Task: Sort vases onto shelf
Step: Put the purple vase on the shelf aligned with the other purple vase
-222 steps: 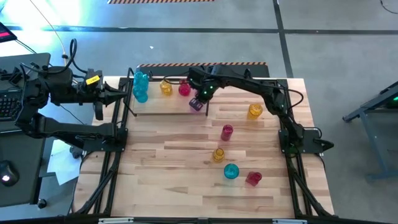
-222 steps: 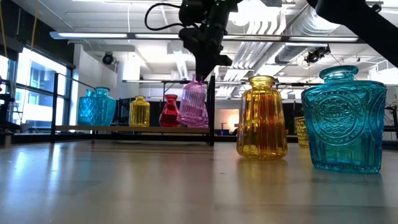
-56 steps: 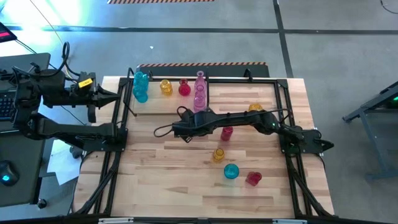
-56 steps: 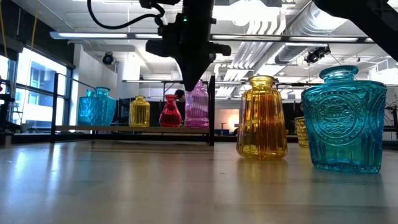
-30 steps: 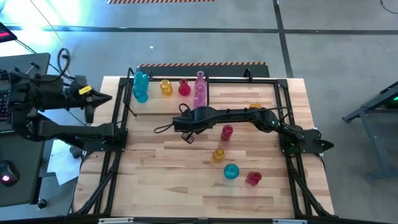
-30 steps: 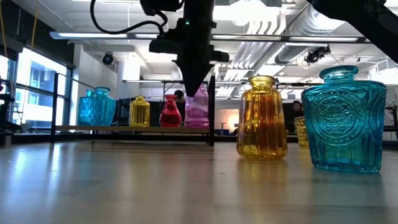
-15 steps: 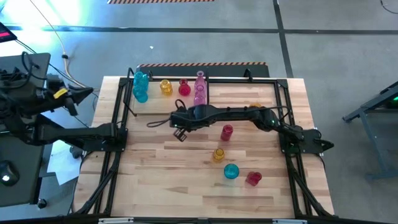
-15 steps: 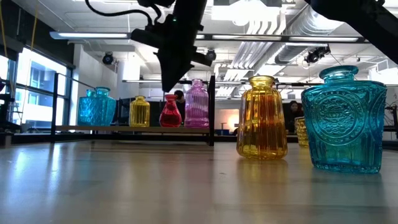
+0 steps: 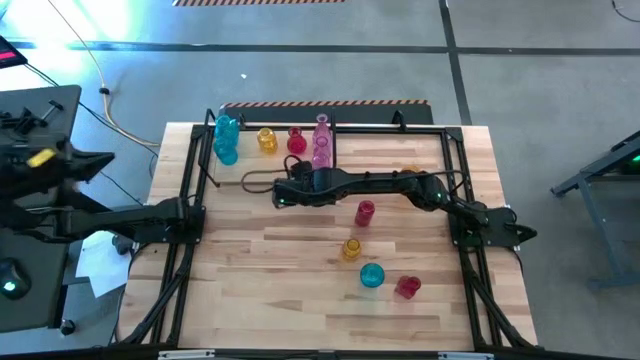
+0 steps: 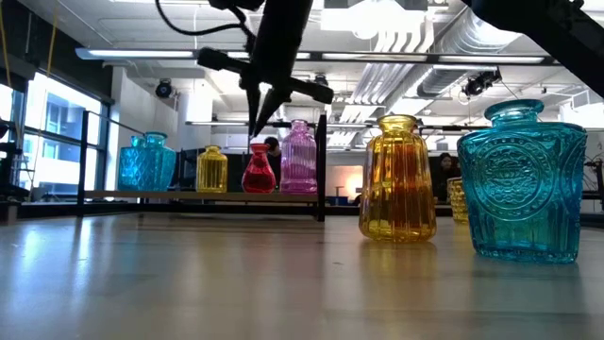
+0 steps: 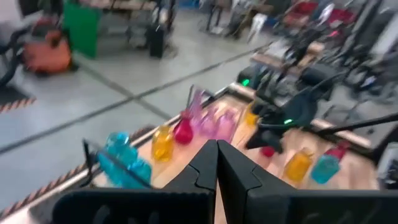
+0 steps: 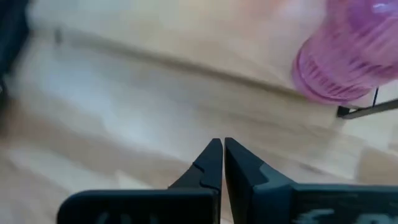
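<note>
Right gripper point(image 9: 279, 194) hovers above the table's point(image 9: 250, 290) middle with its fingers pressed together and nothing between them, just in front of the shelf point(image 9: 262, 172). That shelf, a low rack of thin black rods on a pale plank, sits along the far left part of the table and carries a row of vases: cyan vases point(image 9: 226, 138) at its left end, then a yellow vase point(image 9: 266, 140), a red vase point(image 9: 296, 141) and pink vases point(image 9: 321, 145) at its right end, the last lying just beyond and to the right of the fingertips. In the right wrist view a pink vase point(image 12: 351, 59) stands close ahead of the closed tips point(image 12: 218, 148), not touching them. Left gripper point(image 11: 217, 149) is drawn back well off the table's left edge, its fingers also shut and empty. Loose vases remain on the table to the right of the working gripper: a pink one point(image 9: 365, 212), a small yellow one point(image 9: 351, 248), a cyan one point(image 9: 371, 276) and a red one point(image 9: 407, 287) toward the near side, with an amber one point(image 9: 410, 173) partly hidden behind the right arm. In the low view an amber vase point(image 10: 398, 179) and a cyan vase point(image 10: 524, 184) loom in front. No writing or labels can be read anywhere.
</note>
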You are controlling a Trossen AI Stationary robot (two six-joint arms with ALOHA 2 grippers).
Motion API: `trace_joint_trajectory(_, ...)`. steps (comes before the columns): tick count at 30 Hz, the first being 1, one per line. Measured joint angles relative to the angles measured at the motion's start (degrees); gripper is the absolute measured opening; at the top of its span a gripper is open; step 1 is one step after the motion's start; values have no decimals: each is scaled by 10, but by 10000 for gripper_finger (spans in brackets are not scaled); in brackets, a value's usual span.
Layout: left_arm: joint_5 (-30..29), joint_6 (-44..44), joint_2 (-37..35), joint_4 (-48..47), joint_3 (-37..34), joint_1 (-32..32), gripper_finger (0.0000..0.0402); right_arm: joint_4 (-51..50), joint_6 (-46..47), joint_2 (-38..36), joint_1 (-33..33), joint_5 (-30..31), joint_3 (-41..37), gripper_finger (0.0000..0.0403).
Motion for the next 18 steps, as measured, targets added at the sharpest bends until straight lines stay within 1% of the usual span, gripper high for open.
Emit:
trace_joint_trajectory(1, 8, 7, -3, 2, 10, 0, 0, 3, 35, 0, 3, 14, 0, 0)
trace_joint_trajectory(3, 28, 12, -11, 1, 23, 0, 0, 4, 85, 0, 10, 22, 0, 0)
trace_joint_trajectory(6, 32, 12, -25, 1, 30, 0, 0, 14, 131, 0, 15, 23, 0, 0)
trace_joint_trajectory(11, 33, 12, -40, 0, 43, -1, 0, 41, 156, 0, 8, 57, 0, 0)
trace_joint_trajectory(18, 39, 12, -40, 1, 53, -1, 0, -6, 204, 0, -4, 72, 0, 0)
